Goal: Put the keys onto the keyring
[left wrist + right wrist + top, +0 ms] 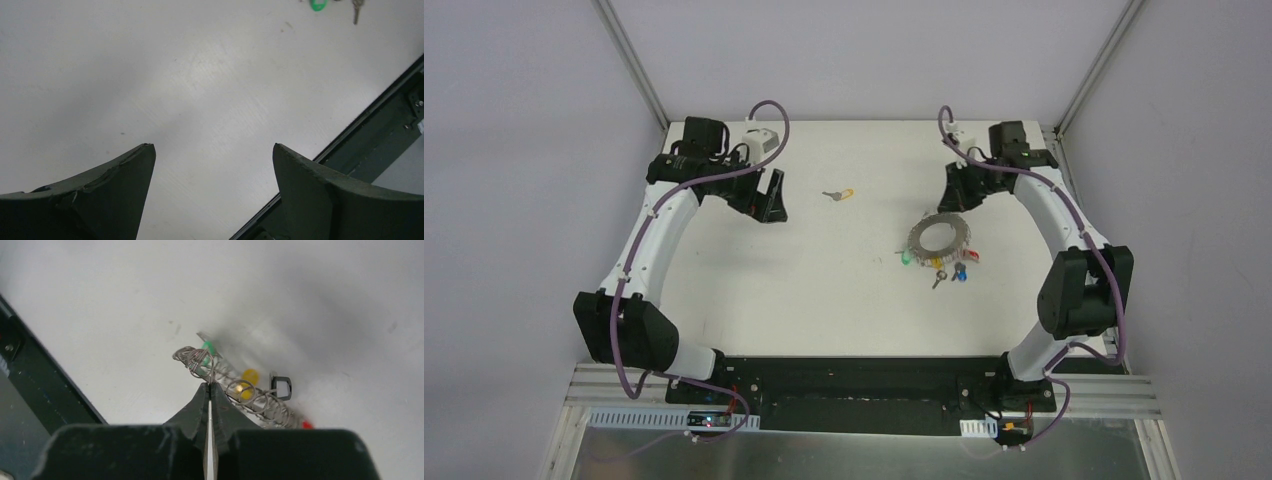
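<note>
The keyring [939,237], a flat grey ring fringed with wire loops, is held up right of centre above the table. Green [907,257], yellow [938,264], blue [959,270] and red [973,253] keys hang at its near side. A loose yellow-headed key [839,194] lies at the back middle. My right gripper [956,200] is at the ring's far edge. In the right wrist view it [209,385] is shut, pinching a thin wire loop [200,359] of the keyring. My left gripper [772,208] hovers left of the loose key, and it stands open [212,147] over bare table.
The black base rail [864,375] runs along the near edge and shows at the right in the left wrist view [380,135]. A green key head [318,4] and a silver key [356,10] sit at that view's top edge. A black square-headed key [283,387] lies by the ring.
</note>
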Controlling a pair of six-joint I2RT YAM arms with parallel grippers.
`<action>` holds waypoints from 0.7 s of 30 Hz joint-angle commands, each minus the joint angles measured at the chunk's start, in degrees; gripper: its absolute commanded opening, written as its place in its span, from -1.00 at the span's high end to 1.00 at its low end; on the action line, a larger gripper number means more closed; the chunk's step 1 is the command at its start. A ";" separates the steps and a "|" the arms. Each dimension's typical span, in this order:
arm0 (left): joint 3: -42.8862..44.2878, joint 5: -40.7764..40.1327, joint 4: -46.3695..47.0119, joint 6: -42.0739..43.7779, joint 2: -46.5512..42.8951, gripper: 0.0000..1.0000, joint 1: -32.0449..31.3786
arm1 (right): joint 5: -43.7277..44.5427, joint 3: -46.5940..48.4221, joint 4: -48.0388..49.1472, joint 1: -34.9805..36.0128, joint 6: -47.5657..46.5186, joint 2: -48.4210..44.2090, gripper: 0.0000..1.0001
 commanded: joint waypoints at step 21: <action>16.09 24.37 19.93 -17.89 4.75 -0.07 -15.92 | -33.25 14.78 13.68 11.14 20.66 -5.29 1.00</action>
